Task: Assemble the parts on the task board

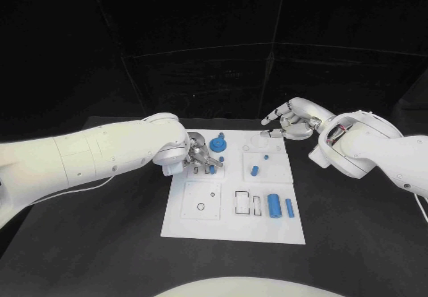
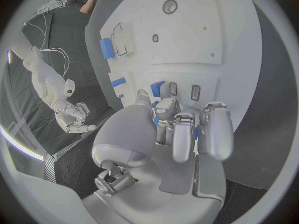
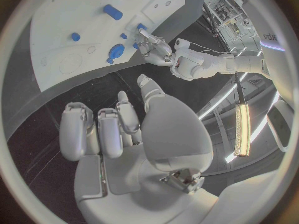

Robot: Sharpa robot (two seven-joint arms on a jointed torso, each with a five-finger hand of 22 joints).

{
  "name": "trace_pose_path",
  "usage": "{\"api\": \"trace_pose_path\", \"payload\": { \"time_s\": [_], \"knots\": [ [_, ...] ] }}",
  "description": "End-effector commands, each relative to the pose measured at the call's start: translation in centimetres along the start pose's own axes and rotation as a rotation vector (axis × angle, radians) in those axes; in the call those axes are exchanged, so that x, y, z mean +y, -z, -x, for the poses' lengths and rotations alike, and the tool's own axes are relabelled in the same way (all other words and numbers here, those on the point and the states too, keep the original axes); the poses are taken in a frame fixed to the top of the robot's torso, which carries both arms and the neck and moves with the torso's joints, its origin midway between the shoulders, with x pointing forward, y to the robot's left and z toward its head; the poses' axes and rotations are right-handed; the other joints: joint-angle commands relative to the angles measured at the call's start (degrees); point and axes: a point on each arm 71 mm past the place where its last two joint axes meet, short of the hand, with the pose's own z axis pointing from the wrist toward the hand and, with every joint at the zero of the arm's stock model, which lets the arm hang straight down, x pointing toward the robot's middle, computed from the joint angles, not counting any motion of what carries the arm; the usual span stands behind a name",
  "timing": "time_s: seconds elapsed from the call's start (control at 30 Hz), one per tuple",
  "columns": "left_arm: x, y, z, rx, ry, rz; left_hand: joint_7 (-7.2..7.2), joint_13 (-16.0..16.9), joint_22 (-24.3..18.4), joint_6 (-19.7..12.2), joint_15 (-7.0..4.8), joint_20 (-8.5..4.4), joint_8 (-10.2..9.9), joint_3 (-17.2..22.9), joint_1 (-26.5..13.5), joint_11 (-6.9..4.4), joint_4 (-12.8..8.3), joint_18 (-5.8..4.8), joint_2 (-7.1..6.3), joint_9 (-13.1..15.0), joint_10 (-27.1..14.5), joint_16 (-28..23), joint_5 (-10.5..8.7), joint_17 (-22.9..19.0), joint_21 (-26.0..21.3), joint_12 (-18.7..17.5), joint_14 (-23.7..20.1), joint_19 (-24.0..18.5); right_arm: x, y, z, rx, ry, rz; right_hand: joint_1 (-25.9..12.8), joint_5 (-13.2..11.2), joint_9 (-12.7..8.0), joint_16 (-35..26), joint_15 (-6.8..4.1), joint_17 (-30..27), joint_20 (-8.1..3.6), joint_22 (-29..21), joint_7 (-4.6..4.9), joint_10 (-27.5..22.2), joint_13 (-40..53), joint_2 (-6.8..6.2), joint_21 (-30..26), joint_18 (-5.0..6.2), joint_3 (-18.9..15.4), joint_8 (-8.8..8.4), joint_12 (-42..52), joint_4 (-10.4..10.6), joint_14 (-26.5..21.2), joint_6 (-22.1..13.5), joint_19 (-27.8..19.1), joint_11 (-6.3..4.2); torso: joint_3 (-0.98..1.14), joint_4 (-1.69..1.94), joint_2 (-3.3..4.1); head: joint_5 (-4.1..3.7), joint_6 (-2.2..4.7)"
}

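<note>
Two blue cylinders [image 1: 280, 206] lie side by side near the front right of the white task board [image 1: 234, 230] on the black surface [image 1: 89, 247]. At the board's far left, the left hand [image 1: 198, 157] bends over the board with fingers curled close on a small blue part [image 2: 157, 87]; whether it grips the part cannot be told. A blue round part [image 1: 218, 145] sits just beyond it. Off the far right corner, the right hand [image 1: 290, 120] hovers, holding nothing, fingers loosely curled.
</note>
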Motion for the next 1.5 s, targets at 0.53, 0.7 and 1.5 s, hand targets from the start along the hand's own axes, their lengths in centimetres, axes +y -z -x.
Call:
{"api": "trace_pose_path", "payload": {
  "time_s": [0.53, 0.7, 1.5],
  "knots": [
    [-0.2, 0.0, -0.1, 0.003, -0.03, 0.0, -0.24, -0.03, -0.01, -1.64, -0.49, -0.44, 1.13, 4.68, 4.82, -0.24, -3.9, -0.53, 1.09, 0.83, -0.02, 0.17, -0.03, 15.08, -0.34, 0.31, 6.05, 0.15, 0.1, -0.2, 0.0, 0.007, 0.004, 0.002, -0.25, 0.38, 0.08, -0.18, -0.32, 1.46, -0.31, -0.07, -0.43, -0.02, -0.04, 0.21, -0.31, 0.55, -0.32, 0.35, -0.1, 0.01, 2.84, 0.15, -0.2, -0.28, -0.01, -0.08, 0.02, 0.07, -0.2],
    [-0.3, 0.1, 0.0, -0.02, -0.014, -0.02, -0.81, -0.87, -0.54, -3.14, -1.11, -0.96, 0.13, 11.53, 11.1, -0.85, -8.04, -0.37, 3.01, 0.35, -1.04, 0.17, 1.94, 15.08, -0.75, -0.86, 6.05, -0.15, 0.1, -0.2, 0.0, 0.008, 0.005, 0.0, -0.18, 0.48, 0.08, -0.2, -0.33, 1.43, -0.32, -0.08, -0.44, -0.03, -0.06, 0.25, -0.32, 0.55, -0.32, 0.38, -0.11, 0.01, 2.84, 0.15, -0.2, -0.29, -0.01, -0.02, 0.0, 0.0, -0.27],
    [1.2, 1.3, 0.6, -0.106, 0.055, -0.065, 0.05, -2.51, 0.26, -4.19, -0.5, -0.43, 4.31, 61.65, -5.27, -0.25, -16.74, -0.39, -12.61, 3.1, 0.04, 0.17, 7.09, 15.08, -0.91, -2.2, 6.05, -0.24, -0.2, -0.2, 0.0, 0.018, 0.007, -0.008, -0.1, 0.61, 0.08, -0.23, -0.34, 1.41, -0.33, -0.1, -0.44, -0.05, -0.1, 0.27, -0.34, 0.55, -0.36, 0.4, -0.15, 0.02, 2.84, 0.12, -0.2, -0.3, 0.05, 0.03, 0.0, 0.47, -0.42]
  ]
}}
